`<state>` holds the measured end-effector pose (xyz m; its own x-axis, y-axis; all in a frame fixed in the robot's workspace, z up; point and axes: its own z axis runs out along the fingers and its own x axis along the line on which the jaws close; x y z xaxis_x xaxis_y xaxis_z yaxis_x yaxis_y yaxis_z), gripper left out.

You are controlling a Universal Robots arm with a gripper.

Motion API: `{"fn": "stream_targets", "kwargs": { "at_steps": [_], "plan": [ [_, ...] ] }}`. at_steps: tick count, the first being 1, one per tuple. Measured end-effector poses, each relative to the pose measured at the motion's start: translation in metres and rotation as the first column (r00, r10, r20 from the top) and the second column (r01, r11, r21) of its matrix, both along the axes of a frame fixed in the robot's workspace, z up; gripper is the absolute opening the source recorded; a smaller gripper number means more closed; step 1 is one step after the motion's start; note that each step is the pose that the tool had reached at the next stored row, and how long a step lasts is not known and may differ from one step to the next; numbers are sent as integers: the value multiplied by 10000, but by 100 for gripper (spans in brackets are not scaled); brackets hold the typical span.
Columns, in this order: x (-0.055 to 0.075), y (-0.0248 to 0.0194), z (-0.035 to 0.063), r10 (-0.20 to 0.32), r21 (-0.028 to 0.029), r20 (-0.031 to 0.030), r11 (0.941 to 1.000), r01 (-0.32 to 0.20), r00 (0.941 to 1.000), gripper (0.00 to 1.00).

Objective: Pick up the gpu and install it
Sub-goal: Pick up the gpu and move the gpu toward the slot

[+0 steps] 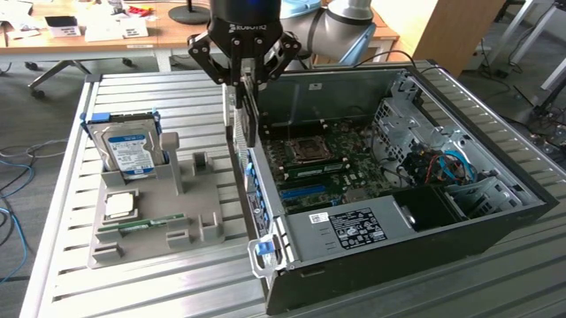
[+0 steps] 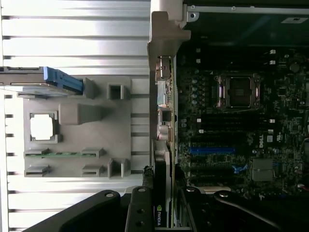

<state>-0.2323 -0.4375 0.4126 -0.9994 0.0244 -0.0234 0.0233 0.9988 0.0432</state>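
The gpu (image 1: 245, 119) is a thin dark card hanging edge-on with its silvery bracket side toward the exterior view's left. My gripper (image 1: 248, 83) is shut on its top edge. The card hovers above the near-left wall of the open computer case (image 1: 354, 232), at the edge of the motherboard (image 1: 323, 162). In the wrist view the gpu (image 2: 161, 186) runs straight out between my fingers (image 2: 139, 212), over the case's rear edge, beside the blue expansion slot (image 2: 212, 150).
A grey fixture tray (image 1: 155, 199) lies to the exterior view's left of the case. It holds a hard drive with a blue label (image 1: 129, 151), a square CPU (image 1: 118, 205) and a green RAM stick (image 1: 142, 225). Blue cables (image 1: 455, 165) sit inside the case.
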Motion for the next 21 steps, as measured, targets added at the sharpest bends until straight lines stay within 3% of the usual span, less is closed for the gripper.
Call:
{"fn": "stream_targets", "kwargs": {
  "at_steps": [21],
  "plan": [
    [400, 4, 0, 0, 0, 0, 10000, 0, 10000, 27]
  ]
}}
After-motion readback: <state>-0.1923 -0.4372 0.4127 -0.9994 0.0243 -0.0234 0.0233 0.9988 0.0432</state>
